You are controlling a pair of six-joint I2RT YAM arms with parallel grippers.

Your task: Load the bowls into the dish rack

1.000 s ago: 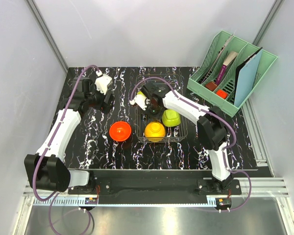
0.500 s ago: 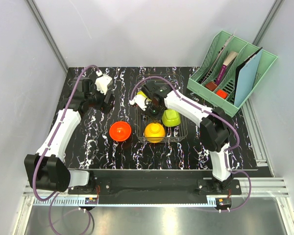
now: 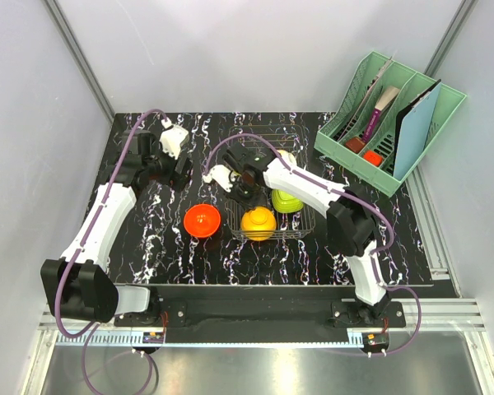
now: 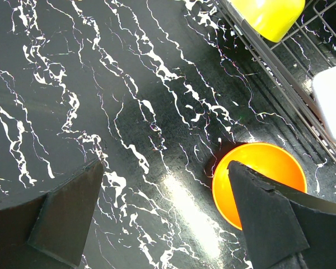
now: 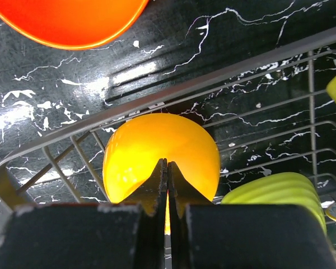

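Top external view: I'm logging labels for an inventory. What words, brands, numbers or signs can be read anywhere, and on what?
No text can be read in any view.
Blue folder and the other items in the mint-green organiser: any print is too small to read.
Orange bowl, yellow bowl, green bowl: no markings visible.

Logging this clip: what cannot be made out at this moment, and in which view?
Top view: the right arm covers part of the dish rack; what lies beneath is hidden.
Right wrist view: unclear whether the shut right claw touches the yellow bowl below.
Right wrist view: the top edge cuts off the orange bowl.
Left wrist view: a finger of the open left claw hides part of the orange bowl.
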